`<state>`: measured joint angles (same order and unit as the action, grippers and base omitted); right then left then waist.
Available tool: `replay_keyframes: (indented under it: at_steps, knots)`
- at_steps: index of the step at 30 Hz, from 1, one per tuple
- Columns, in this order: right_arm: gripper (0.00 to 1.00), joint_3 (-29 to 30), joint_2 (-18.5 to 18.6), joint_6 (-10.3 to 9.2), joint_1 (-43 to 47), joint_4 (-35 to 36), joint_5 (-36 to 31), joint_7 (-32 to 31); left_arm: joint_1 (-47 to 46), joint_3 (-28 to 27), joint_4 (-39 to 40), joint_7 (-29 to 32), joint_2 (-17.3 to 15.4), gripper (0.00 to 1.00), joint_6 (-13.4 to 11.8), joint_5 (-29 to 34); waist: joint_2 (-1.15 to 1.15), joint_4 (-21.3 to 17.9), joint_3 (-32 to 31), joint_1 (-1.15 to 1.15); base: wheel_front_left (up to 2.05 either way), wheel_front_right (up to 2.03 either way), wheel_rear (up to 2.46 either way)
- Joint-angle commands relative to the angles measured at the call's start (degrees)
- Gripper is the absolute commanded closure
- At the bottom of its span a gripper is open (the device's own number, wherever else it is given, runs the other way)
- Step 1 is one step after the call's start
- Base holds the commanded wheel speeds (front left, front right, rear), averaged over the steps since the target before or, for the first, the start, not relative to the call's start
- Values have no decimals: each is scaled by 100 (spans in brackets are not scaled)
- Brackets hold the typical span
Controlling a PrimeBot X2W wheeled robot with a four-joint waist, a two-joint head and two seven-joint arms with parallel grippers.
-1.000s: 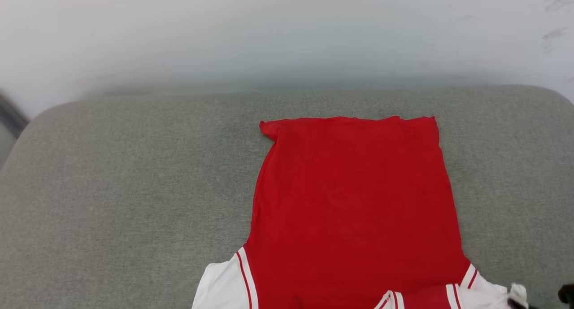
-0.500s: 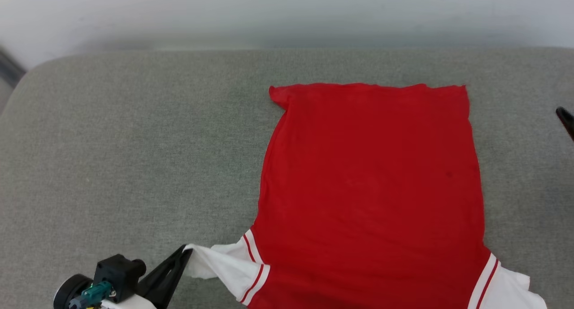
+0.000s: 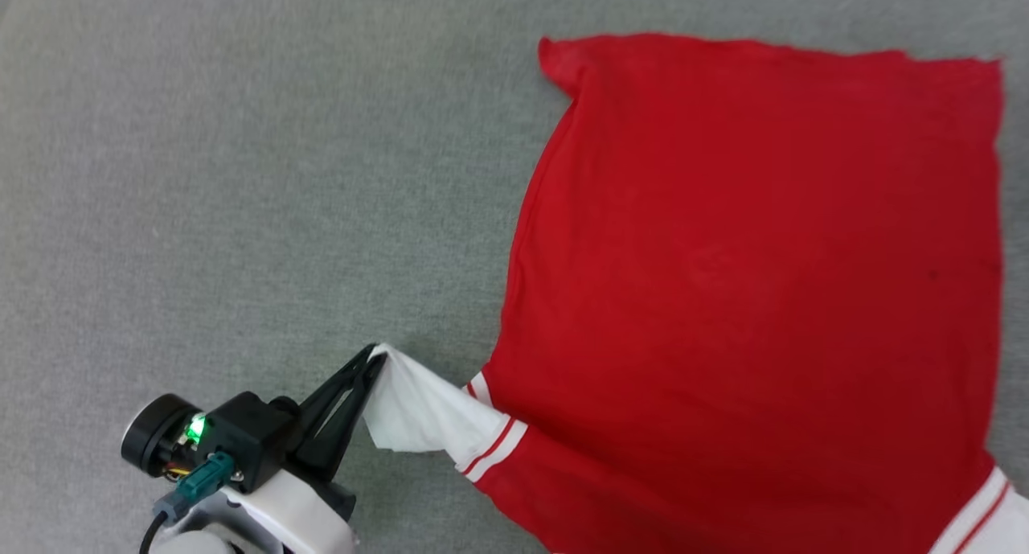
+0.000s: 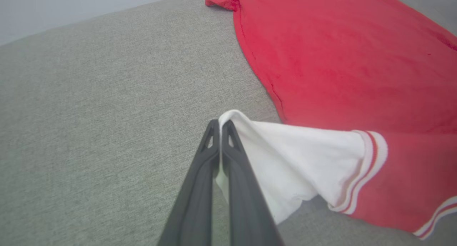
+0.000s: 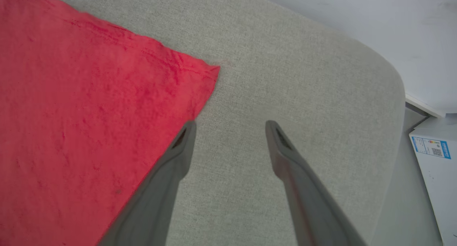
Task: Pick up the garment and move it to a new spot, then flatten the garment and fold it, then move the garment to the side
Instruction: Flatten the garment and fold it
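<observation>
Red knit garment (image 3: 748,281) lies on coarse grey woven upholstery (image 3: 241,176), possibly a cushion. The left gripper (image 3: 374,361) has its fingers pinching the white sleeve (image 3: 418,413); the right gripper (image 5: 230,126) has its fingers spread.

Red garment (image 3: 748,281) spread flat, plain side up, white striped-trim sleeve lifted off grey cushion.

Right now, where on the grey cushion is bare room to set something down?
The widest free patch is the cushion left of the garment, beyond the left gripper shut on its white sleeve. A narrower strip lies beside the garment's hem corner, under the open right gripper. The right side is crowded by the garment.
</observation>
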<state>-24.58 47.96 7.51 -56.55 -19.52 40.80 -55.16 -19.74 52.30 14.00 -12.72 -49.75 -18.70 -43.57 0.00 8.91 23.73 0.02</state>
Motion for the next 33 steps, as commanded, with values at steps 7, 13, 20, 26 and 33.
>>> replay_keyframes:
  at_steps: [7, 13, 20, 26, 33]
  knots:
    - [0, 417, -631, -4, -671, -693, -397, -721, -297, -40, 211, -7, 117, 100, -163, 260, 0, 366, 803, -2, 0, 0, 0]
    - [0, 590, -1090, -3, -335, -1191, -742, -726, -462, -28, 271, 33, 138, 100, -175, 406, 0, 432, 1119, -2, 0, 0, 0]
    - [100, 567, -1227, -5, 28, -1397, -898, -770, -521, -11, 249, 35, 211, 100, -181, 423, 0, 391, 1133, -2, 0, 0, 0]
    - [100, 607, -1007, -4, -284, -1085, -841, -331, -355, 11, 105, -23, 273, 100, -175, 360, 0, 297, 678, -2, 0, 0, 0]
    - [100, 32, -394, -4, 163, -426, -337, 65, 7, 35, 0, -76, 245, 100, -236, 142, 0, 112, -159, -2, 0, 0, 0]
